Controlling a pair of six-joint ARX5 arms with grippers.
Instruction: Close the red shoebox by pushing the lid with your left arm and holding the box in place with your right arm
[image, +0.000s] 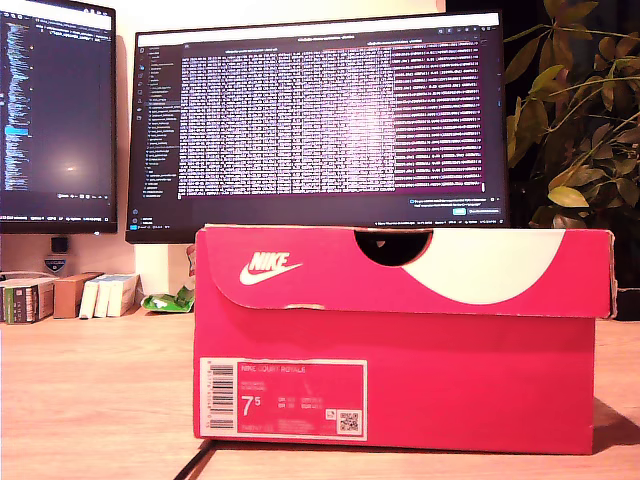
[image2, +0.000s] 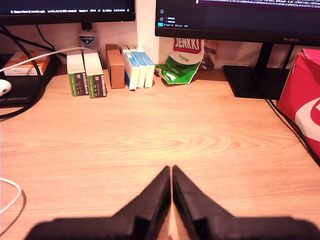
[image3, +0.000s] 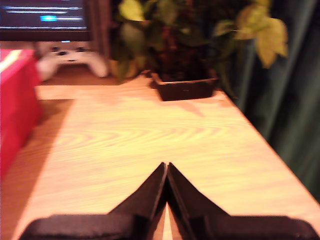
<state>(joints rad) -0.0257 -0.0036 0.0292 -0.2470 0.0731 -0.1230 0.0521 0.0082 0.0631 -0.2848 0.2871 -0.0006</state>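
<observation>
Red shoebox (image: 400, 340) lies lengthwise across the exterior view, label end facing camera; both grippers (image2: 171, 172) (image3: 166, 169) pressed together, empty.

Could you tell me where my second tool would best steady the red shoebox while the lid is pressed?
Probably the plain end wall of the red shoebox, approached level from the plant side. That wall stands upright and flat, and my second tool, shut, could press flat against it.

Office or home desk setup: wood-grain counter (image2: 150, 145), two monitors (image: 320, 125) full of terminal text at 12 o'clock, cables (image2: 295, 130), small product boxes (image2: 85, 75) against the wall, a white game controller (image3: 75, 60), potted plant (image3: 185, 65) at 1 o'clock beside a dark curtain (image3: 285, 110).
</observation>
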